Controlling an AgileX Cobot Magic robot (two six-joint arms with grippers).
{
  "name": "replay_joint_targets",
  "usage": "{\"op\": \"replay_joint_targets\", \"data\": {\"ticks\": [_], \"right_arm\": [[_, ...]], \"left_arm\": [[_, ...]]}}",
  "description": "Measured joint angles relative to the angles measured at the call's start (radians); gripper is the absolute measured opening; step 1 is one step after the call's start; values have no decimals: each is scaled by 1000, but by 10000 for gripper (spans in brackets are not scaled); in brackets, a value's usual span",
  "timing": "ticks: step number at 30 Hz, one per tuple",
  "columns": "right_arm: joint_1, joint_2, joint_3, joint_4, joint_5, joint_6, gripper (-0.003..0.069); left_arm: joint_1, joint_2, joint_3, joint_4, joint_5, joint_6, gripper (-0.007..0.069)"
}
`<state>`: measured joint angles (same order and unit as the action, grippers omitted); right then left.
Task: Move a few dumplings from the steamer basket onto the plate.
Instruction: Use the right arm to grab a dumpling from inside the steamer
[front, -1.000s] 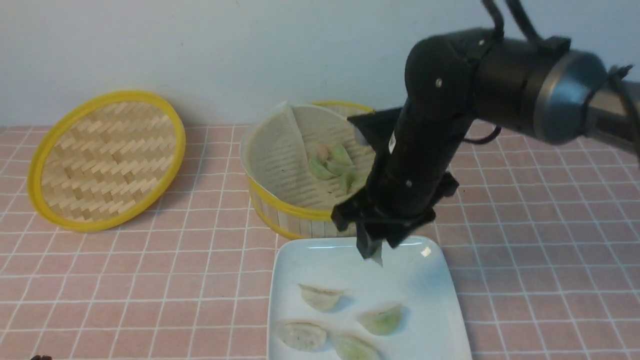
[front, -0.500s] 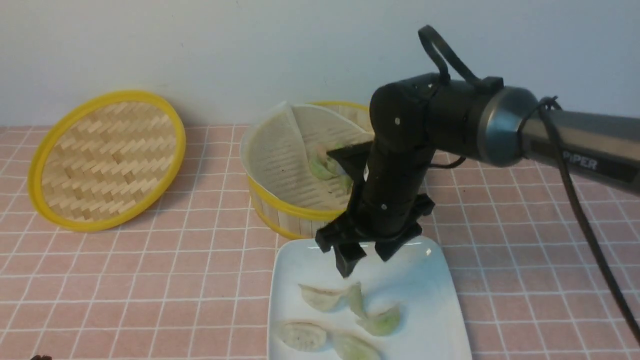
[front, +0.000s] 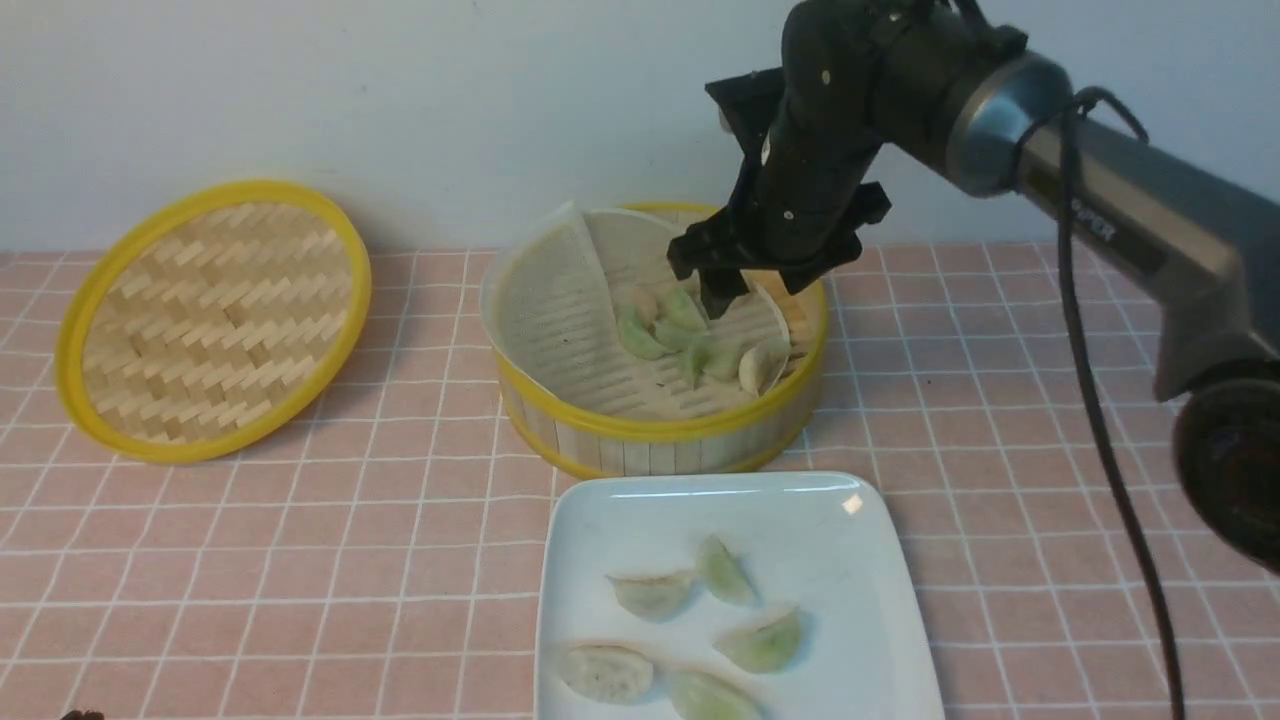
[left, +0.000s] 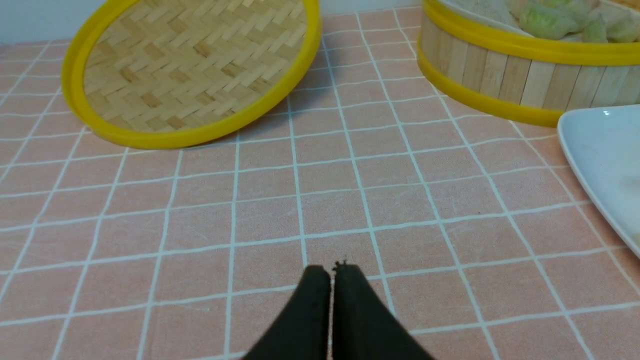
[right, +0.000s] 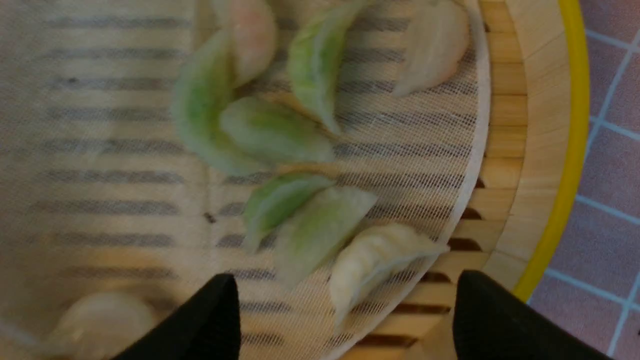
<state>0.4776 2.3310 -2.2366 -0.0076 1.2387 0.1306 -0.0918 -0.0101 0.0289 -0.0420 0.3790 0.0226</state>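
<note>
Black at the right gripper's fingers (right: 212, 320), hovering spread and empty above the dumplings (right: 317, 65) in the basket (front: 640, 430). Risking pinching the liner (right: 415, 165) beneath the cream dumpling (right: 375, 265) by closing too low, or dragging close-packed neighbours. Farther out, risking crowding five dumplings (front: 760, 642) on the plate (front: 870, 600). Resting together at the left gripper (left: 332, 274).

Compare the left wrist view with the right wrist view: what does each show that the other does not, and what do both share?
Only the left wrist view: the woven lid and part of the white plate.
Only the right wrist view: the open right gripper and a cream dumpling beside the liner's edge.
Both: the steamer basket, green dumplings inside it and the tiled surface.
</note>
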Motion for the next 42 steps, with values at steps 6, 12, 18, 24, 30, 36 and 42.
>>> {"op": "replay_joint_targets", "data": {"ticks": [6, 12, 18, 24, 30, 36, 42], "right_arm": [[-1, 94, -41, 0, 3, 1, 488], [-1, 107, -19, -19, 3, 49, 466], [-1, 75, 23, 0, -2, 59, 463], [-3, 59, 31, -45, 2, 71, 462], [-9, 73, 31, -42, -15, 100, 462], [-9, 95, 28, -7, -25, 91, 414], [-9, 93, 23, -14, -25, 58, 114]], "left_arm": [[0, 0, 0, 0, 0, 0, -6], [0, 0, 0, 0, 0, 0, -6], [0, 0, 0, 0, 0, 0, -6], [0, 0, 0, 0, 0, 0, -6], [0, 0, 0, 0, 0, 0, -6], [0, 0, 0, 0, 0, 0, -6], [0, 0, 0, 0, 0, 0, -6]]}}
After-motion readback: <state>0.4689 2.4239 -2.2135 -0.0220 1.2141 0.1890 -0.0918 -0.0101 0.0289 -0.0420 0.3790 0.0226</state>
